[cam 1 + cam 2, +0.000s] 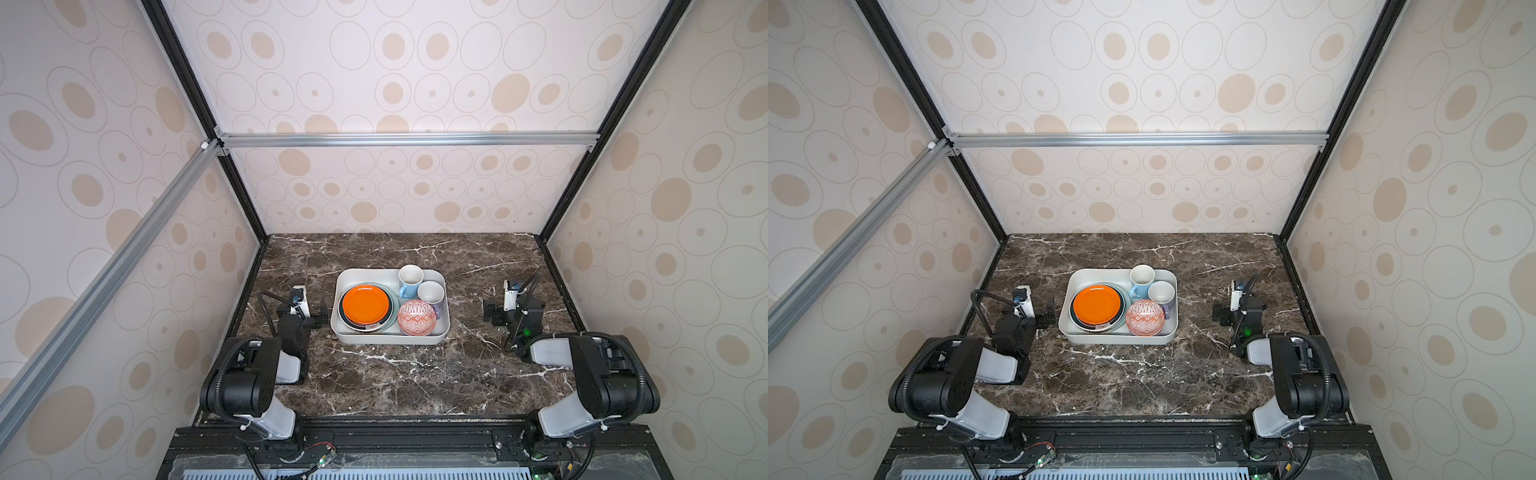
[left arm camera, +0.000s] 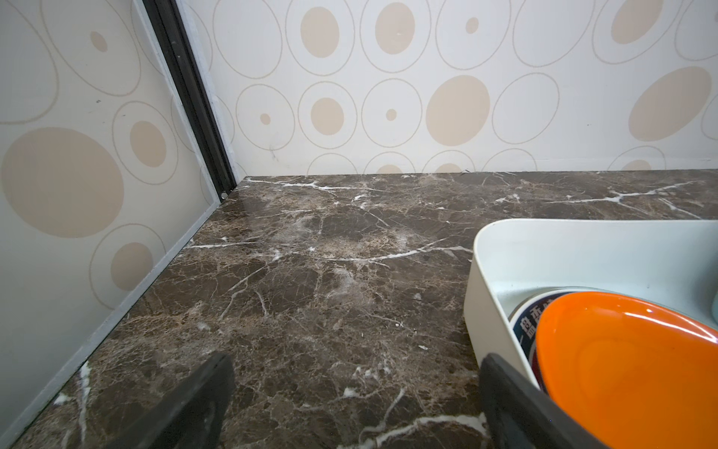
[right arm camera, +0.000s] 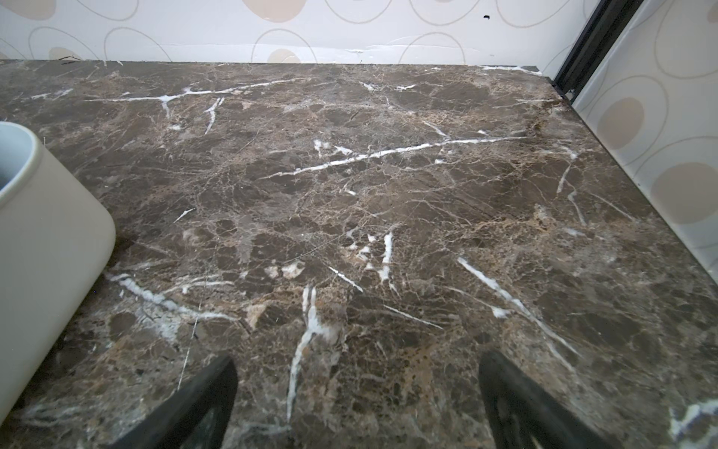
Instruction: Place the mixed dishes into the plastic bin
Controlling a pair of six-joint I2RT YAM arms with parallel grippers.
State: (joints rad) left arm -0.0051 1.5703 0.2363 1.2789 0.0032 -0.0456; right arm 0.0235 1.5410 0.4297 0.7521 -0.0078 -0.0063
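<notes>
The off-white plastic bin (image 1: 365, 272) (image 1: 1096, 272) stands mid-table. Inside, an orange plate (image 1: 365, 305) (image 2: 621, 369) tops a stack of plates; a dark rim (image 2: 524, 322) and a mint-green edge (image 1: 394, 320) show beneath it. A blue mug (image 1: 409, 280), a lavender mug (image 1: 431, 293) and an upturned orange-patterned bowl (image 1: 417, 318) fill the bin's right half. My left gripper (image 1: 323, 312) (image 2: 356, 357) is open and empty just left of the bin, one finger close to its wall. To the bin's right, my right gripper (image 1: 490, 314) (image 3: 358, 357) is open over bare marble, apart from the bin's corner (image 3: 50, 241).
The dark marble table (image 1: 415, 374) is enclosed by patterned walls on three sides, with black frame posts (image 1: 249, 208) at the back corners. Both arm bases sit at the near edge.
</notes>
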